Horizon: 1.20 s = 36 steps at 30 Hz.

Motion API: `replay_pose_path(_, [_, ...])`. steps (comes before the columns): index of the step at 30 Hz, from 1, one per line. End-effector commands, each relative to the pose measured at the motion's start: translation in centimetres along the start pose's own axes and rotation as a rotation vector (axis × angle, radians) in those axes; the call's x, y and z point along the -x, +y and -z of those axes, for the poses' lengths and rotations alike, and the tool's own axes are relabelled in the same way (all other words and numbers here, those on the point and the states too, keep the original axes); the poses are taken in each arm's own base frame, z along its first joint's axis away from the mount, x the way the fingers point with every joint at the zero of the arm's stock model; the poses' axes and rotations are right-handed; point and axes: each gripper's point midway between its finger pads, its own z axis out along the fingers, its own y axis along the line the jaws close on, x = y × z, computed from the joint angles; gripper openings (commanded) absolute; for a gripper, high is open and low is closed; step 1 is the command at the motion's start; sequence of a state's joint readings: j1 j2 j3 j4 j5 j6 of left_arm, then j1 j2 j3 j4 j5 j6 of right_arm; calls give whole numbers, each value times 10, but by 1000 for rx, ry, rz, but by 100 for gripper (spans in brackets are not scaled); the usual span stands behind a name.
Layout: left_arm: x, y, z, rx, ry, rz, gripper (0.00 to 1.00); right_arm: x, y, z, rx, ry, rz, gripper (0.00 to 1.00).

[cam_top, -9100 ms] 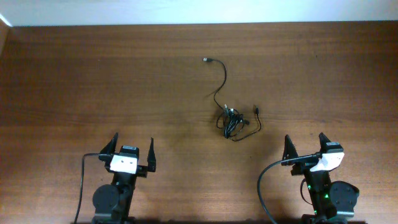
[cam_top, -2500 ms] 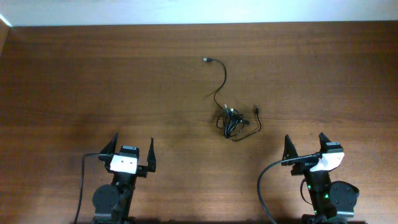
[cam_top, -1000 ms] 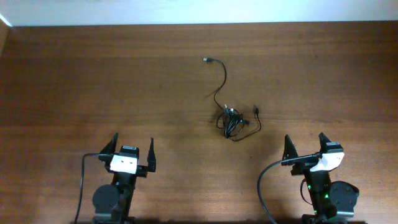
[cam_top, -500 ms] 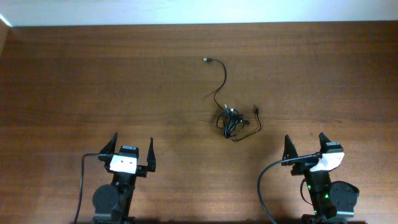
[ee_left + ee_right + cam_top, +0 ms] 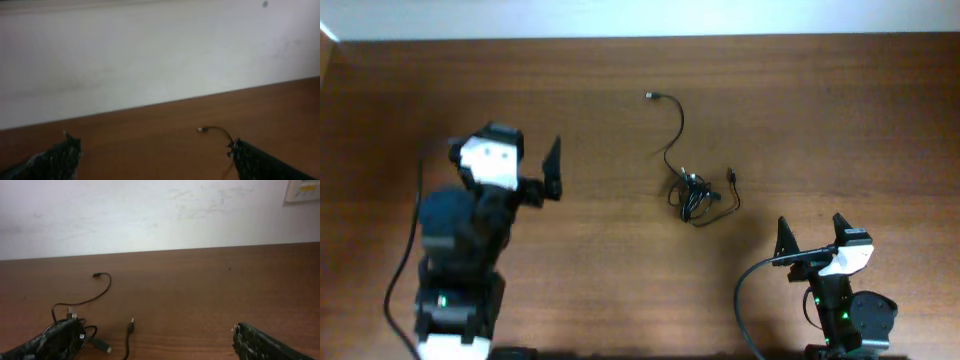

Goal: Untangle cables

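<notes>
The cables [image 5: 692,196] lie bunched in a small knot on the table [image 5: 860,110], a little right of its middle. One loose strand curves off toward the far edge and ends in a plug [image 5: 651,96]; a second plug [image 5: 731,174] lies just right of the knot. The left tool [image 5: 152,145] hangs over the table's left side, jaws spread wide and empty, well apart from the knot. The right tool [image 5: 810,228] sits near the front right, equally wide, gripping nothing
</notes>
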<state>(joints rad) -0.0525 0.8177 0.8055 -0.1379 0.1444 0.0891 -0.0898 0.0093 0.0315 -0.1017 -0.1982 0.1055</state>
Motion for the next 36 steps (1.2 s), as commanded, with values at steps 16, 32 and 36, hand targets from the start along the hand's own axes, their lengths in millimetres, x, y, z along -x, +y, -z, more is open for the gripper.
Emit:
replay_pose_path(16, [-31, -92, -75, -543, 404, 125, 99, 159, 65, -17, 245, 522, -180, 99])
replay_pose_path(32, [-211, -276, -93, -849, 873, 53, 57, 130, 73, -44, 319, 744, -304, 93])
replay_pose_path(36, [-231, -272, -92, -661, 930, -50, 49, 126, 72, -46, 316, 762, -312, 93])
